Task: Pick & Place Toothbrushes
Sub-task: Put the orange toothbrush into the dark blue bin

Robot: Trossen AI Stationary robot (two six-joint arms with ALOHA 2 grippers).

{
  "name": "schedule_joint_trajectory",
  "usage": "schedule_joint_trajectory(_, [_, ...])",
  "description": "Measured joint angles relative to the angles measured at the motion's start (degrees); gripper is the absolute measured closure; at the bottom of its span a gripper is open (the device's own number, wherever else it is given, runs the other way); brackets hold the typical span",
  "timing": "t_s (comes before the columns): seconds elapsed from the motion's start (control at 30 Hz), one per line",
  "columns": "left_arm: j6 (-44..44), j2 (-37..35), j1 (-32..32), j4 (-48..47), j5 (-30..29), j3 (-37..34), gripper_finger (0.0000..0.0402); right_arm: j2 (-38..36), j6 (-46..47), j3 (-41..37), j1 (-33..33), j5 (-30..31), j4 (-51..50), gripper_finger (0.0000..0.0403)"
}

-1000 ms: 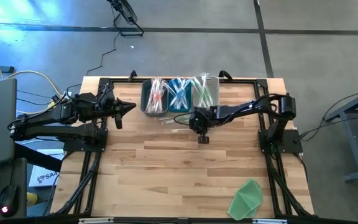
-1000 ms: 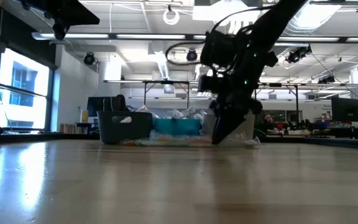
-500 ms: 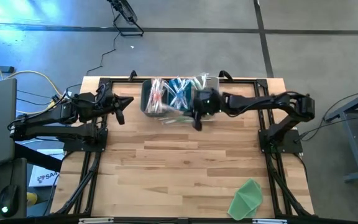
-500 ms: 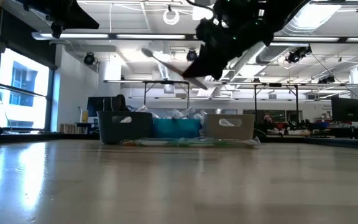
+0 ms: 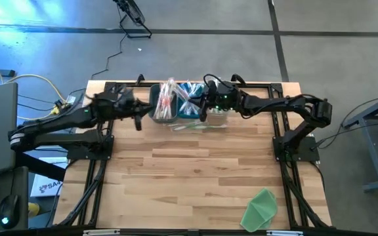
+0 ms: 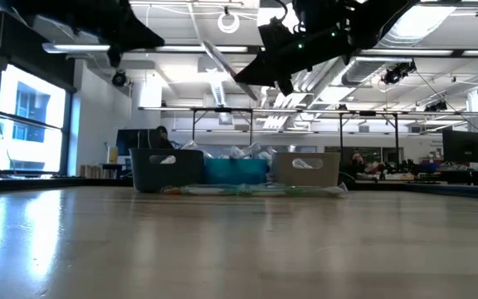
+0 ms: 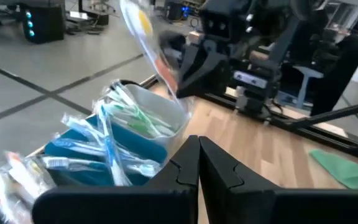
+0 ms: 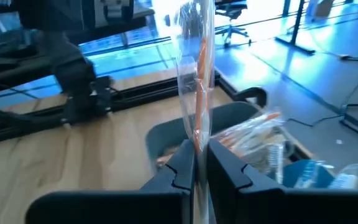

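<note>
Orange and clear plastic, a wrapped toothbrush (image 8: 197,81) stands clamped between the fingers of my right gripper (image 8: 199,163), which hangs high above the far edge of the wooden table (image 5: 195,177). In the low view the brush (image 6: 220,61) juts up and away from the gripper (image 6: 256,76), well clear of the tabletop. Below it sit three bins side by side: a dark one (image 5: 157,108) with pink and orange toothbrushes (image 5: 167,99), a blue one (image 5: 190,115) with light blue brushes (image 5: 188,95), and a pale grey one (image 7: 160,111) with green brushes (image 7: 135,118). A few more wrapped brushes (image 5: 192,126) lie on the table just in front of the bins. My left gripper (image 5: 138,120), its fingers pressed shut on nothing, hovers just beside the dark bin. A green cloth (image 5: 260,208) lies well apart, near the table's front right corner.
</note>
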Motion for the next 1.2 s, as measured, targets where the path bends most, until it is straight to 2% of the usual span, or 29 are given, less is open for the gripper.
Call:
schedule_joint_trajectory(0.07, [0.0, 3.58, 1.16, 5.01, 0.15, -0.95, 0.0401, 0.0, -0.19, 0.0, -0.51, 0.88, 0.1, 0.0388])
schedule_joint_trajectory(0.17, [-0.01, 7.87, 3.74, 11.27, 0.71, -1.36, 0.0401, 0.0, -0.25, 0.0, -1.5, -0.97, 0.14, 0.0388])
schedule_joint_trajectory(0.33, [0.43, 13.3, 7.51, 19.84, 7.07, -1.41, 0.0401, 0.0, -0.28, 0.0, -3.24, -6.81, 1.11, 0.0388])
schedule_joint_trajectory(0.47, [0.42, 17.4, 10.22, 23.52, 8.79, -1.41, 0.0401, 0.0, -0.34, 0.0, -3.39, -7.09, 1.13, 0.0388])
schedule_joint_trajectory(0.83, [0.4, 27.73, 16.66, 43.94, 21.43, -1.41, 0.0401, -0.02, -2.8, 0.0, -4.02, -9.88, 1.22, 0.0388])
schedule_joint_trajectory(1.07, [0.42, 29.65, 16.94, 46.0, 21.07, -1.38, 0.0398, -0.02, -2.87, 0.0, -5.93, -9.89, 1.54, 0.0388])
schedule_joint_trajectory(1.2, [-1.38, 29.88, 16.94, 45.91, 20.92, -1.37, 0.0366, -0.02, -2.96, 0.0, -5.95, -9.97, 1.54, 0.0388])
